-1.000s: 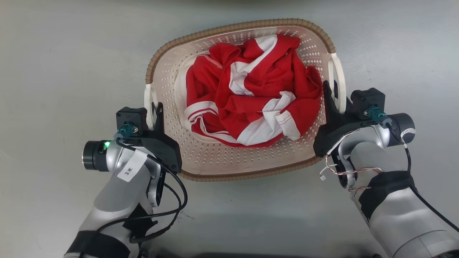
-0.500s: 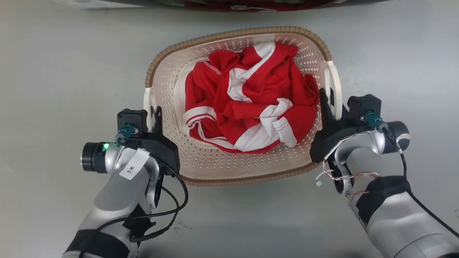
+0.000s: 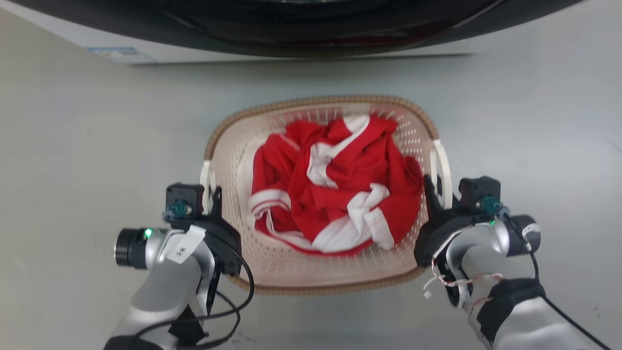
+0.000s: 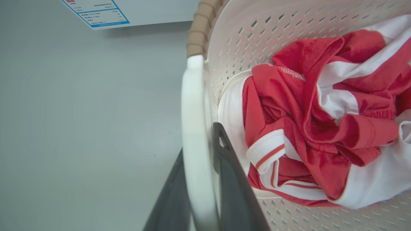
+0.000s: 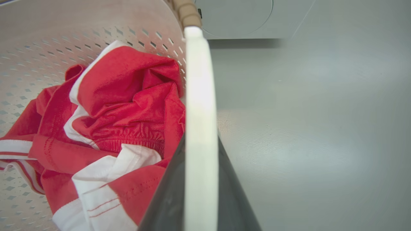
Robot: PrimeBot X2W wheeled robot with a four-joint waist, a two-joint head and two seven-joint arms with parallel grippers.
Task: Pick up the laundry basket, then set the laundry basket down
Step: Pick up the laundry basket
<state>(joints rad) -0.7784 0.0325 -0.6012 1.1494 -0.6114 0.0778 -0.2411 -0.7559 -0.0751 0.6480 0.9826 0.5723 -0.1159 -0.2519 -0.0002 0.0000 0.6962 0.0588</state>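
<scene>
Now left hand (image 3: 213, 197) and right hand (image 3: 436, 193) grip laundry basket (image 3: 316, 100) handles (image 3: 443, 165), floor (image 3: 73, 155) open sideways

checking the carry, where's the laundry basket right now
In the head view's centre, the laundry basket is clamped at its sides between the left gripper and the right gripper, with the washing machine just beyond it along the top edge.

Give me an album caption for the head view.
Left gripper and right gripper hold the laundry basket of red-and-white clothes by its handles.
</scene>
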